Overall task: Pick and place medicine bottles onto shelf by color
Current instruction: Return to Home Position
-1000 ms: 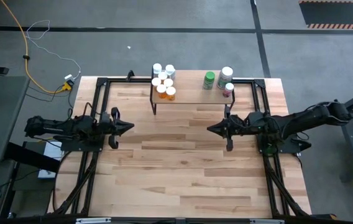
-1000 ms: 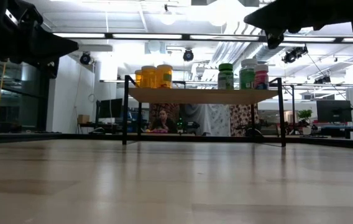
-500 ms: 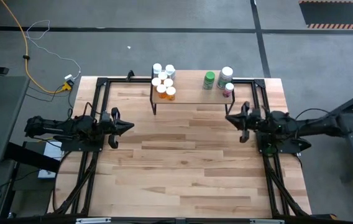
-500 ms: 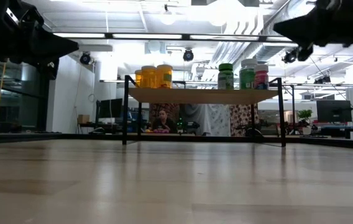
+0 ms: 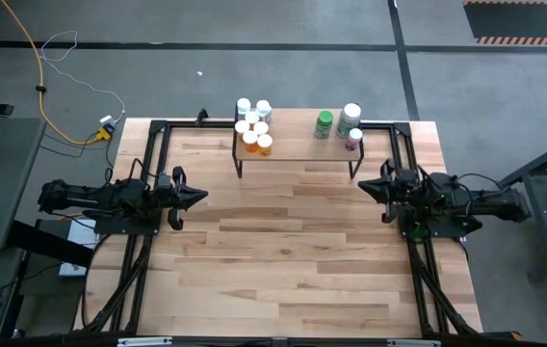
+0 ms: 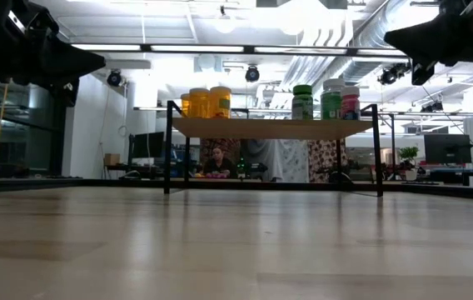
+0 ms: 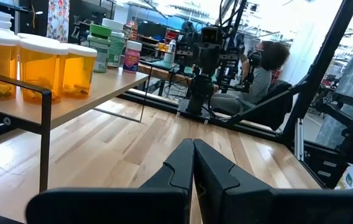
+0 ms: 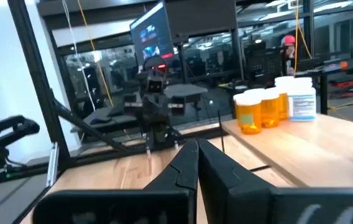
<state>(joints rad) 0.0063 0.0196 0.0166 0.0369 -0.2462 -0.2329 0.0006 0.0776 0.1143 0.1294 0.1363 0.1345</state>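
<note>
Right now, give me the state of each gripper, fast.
Left gripper: shut, holding nothing, above the table's left side.
Right gripper: shut, holding nothing, above the table's right side.

- One shelf (image 5: 295,137).
- Left group of medicine bottles (image 5: 253,125): about seven white caps, too crowded for a firm count; at least three orange bodies.
- Right group: three, namely green bottle (image 5: 325,121), white-capped bottle (image 5: 351,114), pink bottle (image 5: 353,138).
- Two grippers: left gripper (image 5: 201,196), right gripper (image 5: 363,185).

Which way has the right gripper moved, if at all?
Yes: the right gripper retreated rightward, passing the right leg of the shelf in the high view.
</note>
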